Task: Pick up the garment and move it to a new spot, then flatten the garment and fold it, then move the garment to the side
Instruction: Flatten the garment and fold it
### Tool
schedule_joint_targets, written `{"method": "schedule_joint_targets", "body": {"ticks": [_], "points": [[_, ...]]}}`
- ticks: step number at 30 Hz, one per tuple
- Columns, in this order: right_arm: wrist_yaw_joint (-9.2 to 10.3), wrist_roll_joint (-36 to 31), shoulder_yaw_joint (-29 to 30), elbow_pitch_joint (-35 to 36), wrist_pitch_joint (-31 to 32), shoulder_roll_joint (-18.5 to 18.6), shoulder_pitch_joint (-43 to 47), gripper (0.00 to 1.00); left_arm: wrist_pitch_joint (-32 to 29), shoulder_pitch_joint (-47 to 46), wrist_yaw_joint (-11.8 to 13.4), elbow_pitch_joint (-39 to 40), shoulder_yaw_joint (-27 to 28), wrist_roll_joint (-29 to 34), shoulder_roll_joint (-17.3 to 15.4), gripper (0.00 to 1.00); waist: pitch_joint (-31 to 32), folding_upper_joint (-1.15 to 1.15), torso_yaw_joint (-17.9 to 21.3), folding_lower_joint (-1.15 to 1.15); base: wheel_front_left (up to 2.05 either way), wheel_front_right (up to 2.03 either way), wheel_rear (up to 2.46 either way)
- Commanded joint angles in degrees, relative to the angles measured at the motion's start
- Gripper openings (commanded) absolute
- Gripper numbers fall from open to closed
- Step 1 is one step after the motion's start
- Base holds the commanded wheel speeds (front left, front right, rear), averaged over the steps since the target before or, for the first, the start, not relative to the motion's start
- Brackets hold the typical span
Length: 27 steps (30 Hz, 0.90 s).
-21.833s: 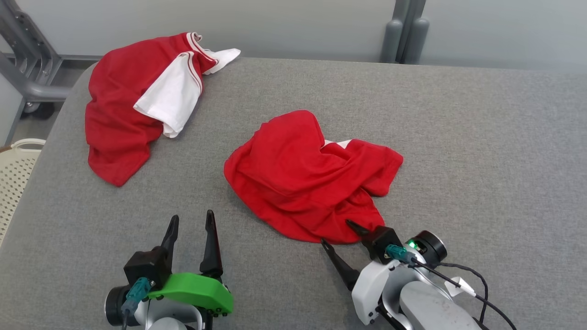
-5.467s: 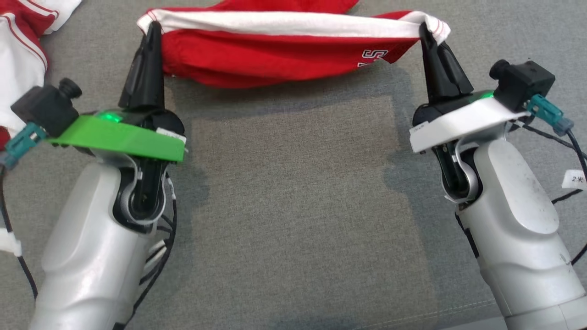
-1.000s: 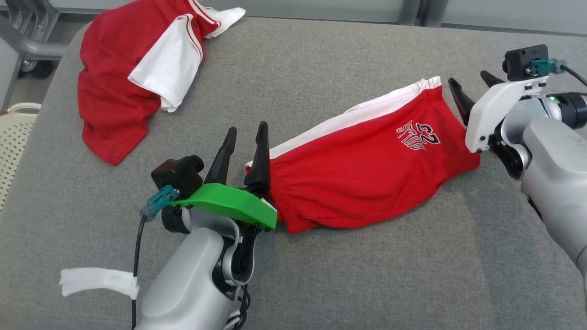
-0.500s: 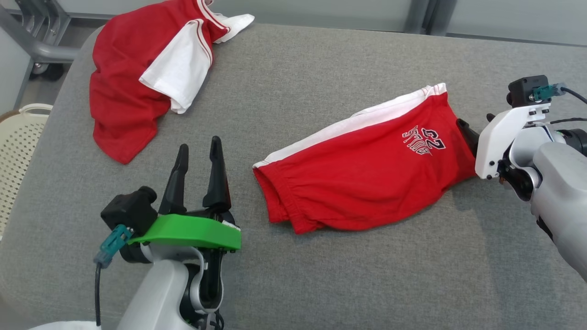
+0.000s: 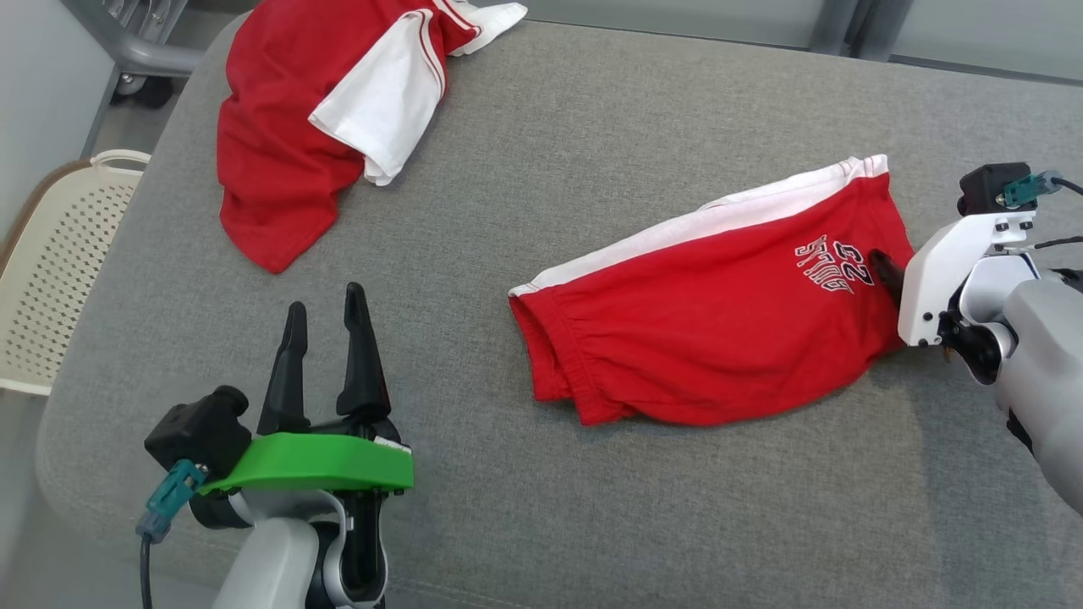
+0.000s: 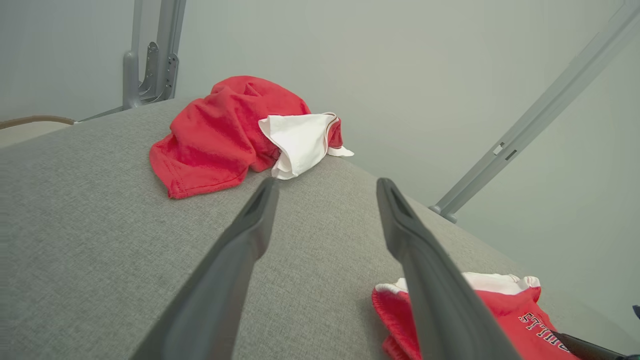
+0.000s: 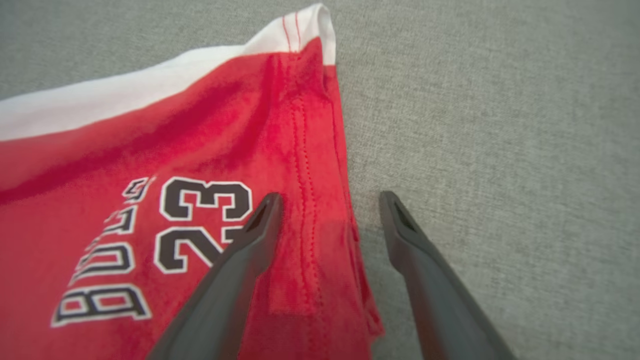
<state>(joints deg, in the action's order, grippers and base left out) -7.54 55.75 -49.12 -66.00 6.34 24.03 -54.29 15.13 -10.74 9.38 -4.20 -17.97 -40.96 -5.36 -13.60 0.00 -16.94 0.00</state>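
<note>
Fingers of the left gripper stand wide and empty, lower left in the head view. Mid-right, red shorts lie flat on the grey cushion. The right wrist view adds the right gripper, open astride their hem. Upper left lies a crumpled shirt.

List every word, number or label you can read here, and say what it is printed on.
"23": on the red shorts, black with a white outline.
"BULLS": arched beside that number, on the same shorts.
Head and left wrist views: the same print, too small or cut off to read.
Red and white shirt: no text seen.
</note>
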Motion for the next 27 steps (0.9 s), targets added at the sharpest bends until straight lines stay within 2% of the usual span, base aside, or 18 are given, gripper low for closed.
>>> {"method": "schedule_joint_targets", "body": {"ticks": [1, 3, 5, 6, 13, 19, 27], "points": [[0.1, 0.25, -0.3, -0.43, 0.41, -0.06, 0.25, 1.0, 0.0, 0.75, -0.07, 0.09, 0.4, -0.16, -0.05, 1.0, -0.23, 0.0, -0.46, 0.0, 0.0, 0.0, 0.0], [0.09, 0.63, -0.75, -0.76, 1.48, -0.51, 0.44, 1.0, 0.01, 0.86, -0.14, 0.13, 0.68, -0.14, 0.02, 1.0, -0.27, 0.0, -0.75, 0.0, 0.0, 0.0, 0.0], [0.04, 0.93, -1.1, -0.86, 2.14, -0.83, 0.59, 0.68, 0.0, 0.92, -0.3, 0.01, 0.86, -0.12, 0.09, 1.0, -0.36, 0.0, -0.95, 0.0, 0.0, 0.0, 0.0], [0.04, 1.13, -1.28, -0.82, 2.36, -0.99, 0.67, 0.48, 0.0, 0.89, -0.33, -0.03, 0.96, -0.1, 0.12, 1.0, -0.38, 0.0, -1.01, 0.0, 0.0, 0.0, 0.0], [0.05, 2.01, -2.26, -0.19, 2.02, -0.81, 0.54, 0.0, 0.0, 1.23, -0.52, -0.17, 1.87, 0.04, 0.28, 1.0, -0.09, 0.0, -0.57, 0.0, 0.0, 0.0, 0.0], [0.1, 2.89, -2.55, 0.37, 0.07, -0.57, 0.86, 0.0, -0.02, 1.84, -0.68, -0.33, 1.91, 0.25, 0.05, 1.0, 1.0, 0.0, 1.08, 0.0, 0.0, 0.0, 0.0], [0.1, 7.0, -1.62, 4.87, -3.19, 0.17, 4.23, 0.0, -0.29, 2.69, -0.59, -0.06, 1.67, 0.22, -0.56, 1.0, 3.44, 0.0, 4.67, 0.0, 0.0, 0.0, 0.0]]}}
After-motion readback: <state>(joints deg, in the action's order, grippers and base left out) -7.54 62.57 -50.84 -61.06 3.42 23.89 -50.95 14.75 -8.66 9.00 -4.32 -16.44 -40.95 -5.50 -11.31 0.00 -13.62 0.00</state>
